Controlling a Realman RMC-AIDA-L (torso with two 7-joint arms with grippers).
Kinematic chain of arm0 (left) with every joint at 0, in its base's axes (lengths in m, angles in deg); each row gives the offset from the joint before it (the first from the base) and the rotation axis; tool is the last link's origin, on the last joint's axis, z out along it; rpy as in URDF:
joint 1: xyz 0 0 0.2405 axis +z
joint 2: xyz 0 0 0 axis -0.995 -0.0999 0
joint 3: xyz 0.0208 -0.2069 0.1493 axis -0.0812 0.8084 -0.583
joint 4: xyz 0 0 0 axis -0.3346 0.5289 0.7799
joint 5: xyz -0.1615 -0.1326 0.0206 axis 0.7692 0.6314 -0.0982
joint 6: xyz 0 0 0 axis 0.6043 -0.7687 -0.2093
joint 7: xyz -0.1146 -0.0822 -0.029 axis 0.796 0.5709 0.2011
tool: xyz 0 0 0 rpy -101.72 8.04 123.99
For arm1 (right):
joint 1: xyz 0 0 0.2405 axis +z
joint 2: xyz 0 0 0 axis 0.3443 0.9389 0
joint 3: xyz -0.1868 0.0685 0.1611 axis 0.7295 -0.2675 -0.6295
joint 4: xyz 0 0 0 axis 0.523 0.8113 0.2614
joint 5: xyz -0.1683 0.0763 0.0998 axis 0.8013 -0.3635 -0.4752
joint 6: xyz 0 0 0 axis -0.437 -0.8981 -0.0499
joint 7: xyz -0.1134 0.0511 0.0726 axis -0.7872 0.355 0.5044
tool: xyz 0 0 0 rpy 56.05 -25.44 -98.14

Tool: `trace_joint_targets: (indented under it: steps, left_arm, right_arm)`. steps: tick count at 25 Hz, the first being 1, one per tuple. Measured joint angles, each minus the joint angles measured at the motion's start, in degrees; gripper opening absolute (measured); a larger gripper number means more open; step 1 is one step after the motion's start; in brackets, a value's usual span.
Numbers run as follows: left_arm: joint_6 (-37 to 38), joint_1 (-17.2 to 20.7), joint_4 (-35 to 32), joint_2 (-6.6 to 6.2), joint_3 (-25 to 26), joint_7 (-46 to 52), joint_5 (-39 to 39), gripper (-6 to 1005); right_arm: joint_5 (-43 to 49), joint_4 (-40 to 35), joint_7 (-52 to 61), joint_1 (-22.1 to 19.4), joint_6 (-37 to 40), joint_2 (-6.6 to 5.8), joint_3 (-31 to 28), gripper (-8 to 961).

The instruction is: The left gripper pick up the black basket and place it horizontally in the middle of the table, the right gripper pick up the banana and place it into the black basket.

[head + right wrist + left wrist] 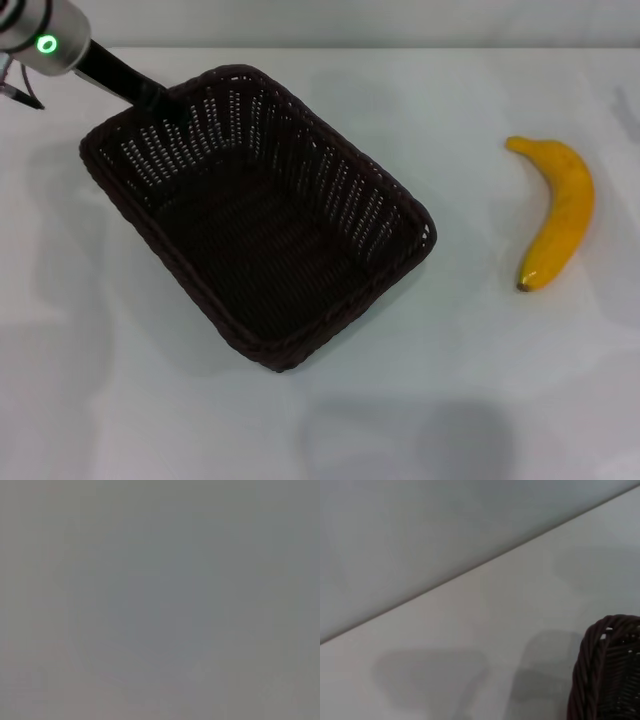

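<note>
From the head view, the count is one black basket [258,215], one banana [556,212] and one arm. The basket lies on the white table [330,420] left of centre, turned diagonally, its long axis running from ten o'clock to four o'clock, open side up. The banana lies well apart from it at three o'clock, alone on the bare surface, curved, its dark tip toward six o'clock. The left gripper [152,95] comes in from the ten o'clock corner, a silver cylinder with a green ring light leading to a black bar that reaches the basket's far rim; whether its fingers are clenched on the rim or released, I cannot tell. The right gripper does not show.

The left wrist view gives what the head view lacks: a close look at one rounded corner of the basket's woven rim [607,670], with the table edge running diagonally beyond it.

The right wrist view shows only a uniform grey field.
</note>
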Motion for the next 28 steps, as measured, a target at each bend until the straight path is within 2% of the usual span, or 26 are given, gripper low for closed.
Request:
trace_joint_targets:
  steps: [3, 5, 11, 16, 23, 28]
  left_arm:
    - [0.8, 0.0, 0.8, 0.42, -0.7, -0.2, -0.2, 892]
    - [1.6, 0.0, 1.7, 0.52, -1.0, -0.4, 0.1, 792]
    - [3.1, 0.7, 3.2, 1.14, -1.0, -1.0, 0.7, 602]
    - [2.8, 1.2, 2.9, 1.26, -0.6, -1.2, 1.6, 378]
    - [-0.5, 1.3, 2.0, -0.24, -0.6, -1.3, 5.2, 328]
    - [-5.6, 1.9, 1.3, -2.98, -0.2, -2.4, 10.4, 306]
  right_arm:
    - [0.0, 0.1, 0.0, 0.0, 0.0, 0.0, 0.2, 873]
    - [0.0, 0.1, 0.0, -0.1, -0.1, 0.0, 0.2, 873]
    - [0.1, 0.3, 0.1, -0.3, -0.6, -0.01, 0.3, 873]
    - [0.2, 0.3, 0.1, -0.3, -0.8, 0.0, 0.3, 873]
    - [0.3, 0.3, 0.1, -0.5, -0.8, -0.01, 0.3, 873]
    - [0.1, 0.3, 0.1, -1.2, -1.5, -0.01, -0.2, 872]
